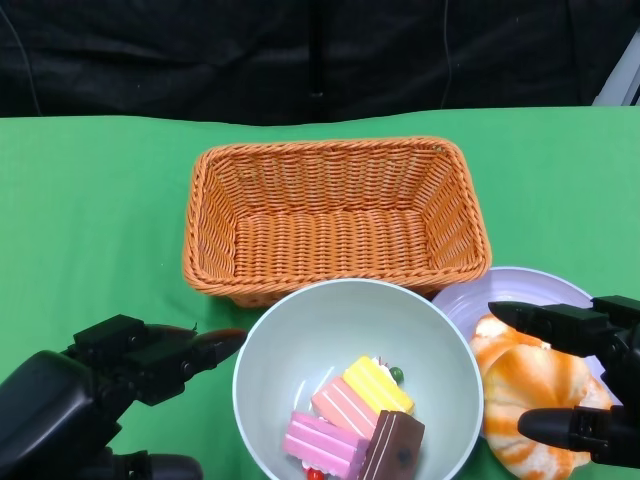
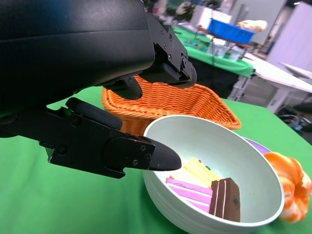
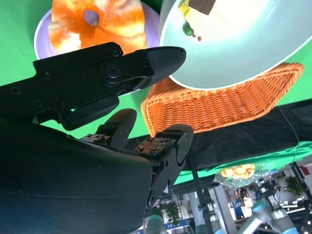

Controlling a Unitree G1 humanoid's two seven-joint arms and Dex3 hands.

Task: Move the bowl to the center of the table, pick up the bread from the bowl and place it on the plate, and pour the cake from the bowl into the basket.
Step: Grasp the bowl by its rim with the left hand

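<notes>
Left robot hand [image 1: 120,365] hovers released beside the pale green bowl [image 1: 290,340]; grip its rim firmly, lift, and tip slowly so the cake slices [image 1: 355,420] slide into the wicker basket [image 1: 335,215].

Pale green bowl [image 1: 290,330], striped pink/yellow/brown cake [image 1: 355,420], orange basket [image 1: 335,215], prob. lilac plate [image 1: 520,290]

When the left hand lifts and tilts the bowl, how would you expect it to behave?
The bowl looks rigid and smooth, so it may slip in the left hand. Its walls are glossy, so the cake pieces would probably slide out readily. It is wide, so it seems unlikely to tip.
</notes>
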